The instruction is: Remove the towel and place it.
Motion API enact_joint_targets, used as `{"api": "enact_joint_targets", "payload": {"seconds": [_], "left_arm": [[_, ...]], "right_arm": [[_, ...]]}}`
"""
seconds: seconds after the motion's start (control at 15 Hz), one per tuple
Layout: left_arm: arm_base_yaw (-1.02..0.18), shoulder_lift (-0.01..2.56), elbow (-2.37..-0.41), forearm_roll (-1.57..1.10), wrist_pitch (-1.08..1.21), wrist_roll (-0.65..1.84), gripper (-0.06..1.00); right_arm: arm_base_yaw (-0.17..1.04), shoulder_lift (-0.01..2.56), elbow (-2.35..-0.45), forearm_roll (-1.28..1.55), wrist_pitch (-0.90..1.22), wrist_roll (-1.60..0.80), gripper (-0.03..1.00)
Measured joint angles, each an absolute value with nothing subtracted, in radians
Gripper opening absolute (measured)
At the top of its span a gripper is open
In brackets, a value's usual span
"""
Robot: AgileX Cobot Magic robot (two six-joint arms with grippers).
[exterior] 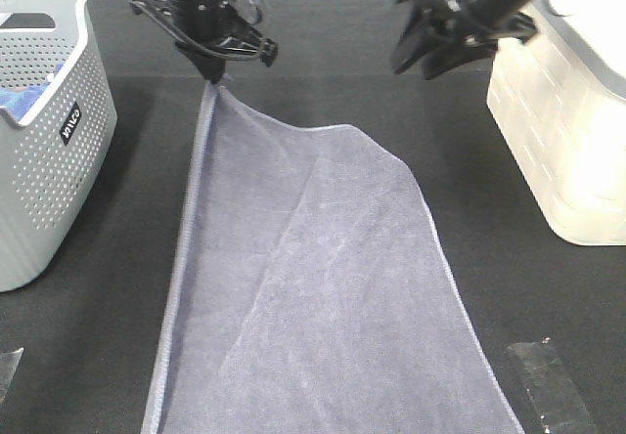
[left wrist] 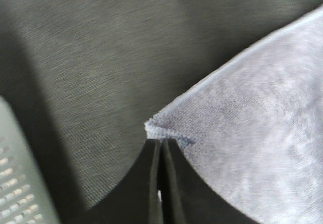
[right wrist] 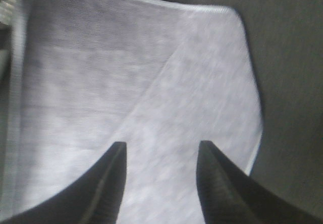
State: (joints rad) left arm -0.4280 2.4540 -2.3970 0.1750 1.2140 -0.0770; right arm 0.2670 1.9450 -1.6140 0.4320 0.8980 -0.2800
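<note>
I see my left gripper (exterior: 213, 72) pressed together on the far left corner of the towel (exterior: 313, 278), holding that corner raised a little off the dark table (exterior: 469, 209). The rest of the towel lies spread out flat between the grey basket (exterior: 49, 160) and the white bin (exterior: 567, 141), touching neither. My right gripper (exterior: 430, 58) hangs above the towel's far right corner with its jaws spread apart and nothing between them.

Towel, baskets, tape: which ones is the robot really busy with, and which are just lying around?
In the job: grey towel, its corner pinched by the left gripper; right gripper, open above it.
Just lying about: perforated grey basket with blue cloth inside; white bin; clear tape strip.
</note>
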Motion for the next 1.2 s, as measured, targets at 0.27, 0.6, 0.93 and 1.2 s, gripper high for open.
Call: {"api": "enact_joint_targets", "payload": {"seconds": [0.27,0.6,0.93,1.2], "left_arm": [[-0.413,2.454,-2.397,0.175,1.221,-0.095,0.0],[-0.407,2.448,-2.382,0.18,1.22,-0.11,0.0],[-0.377,2.361,-2.192,0.223,1.219,-0.131,0.0],[-0.346,2.325,-2.073,0.227,1.221,-0.144,0.0]], "right_arm": [[0.317,2.122,-1.793,0.302,0.901,-0.258,0.49],[0.313,2.272,-1.912,0.222,0.931,-0.206,0.55],[0.313,2.321,-1.92,0.222,0.945,-0.197,0.55],[0.313,2.329,-1.92,0.236,0.943,-0.197,0.55]]}}
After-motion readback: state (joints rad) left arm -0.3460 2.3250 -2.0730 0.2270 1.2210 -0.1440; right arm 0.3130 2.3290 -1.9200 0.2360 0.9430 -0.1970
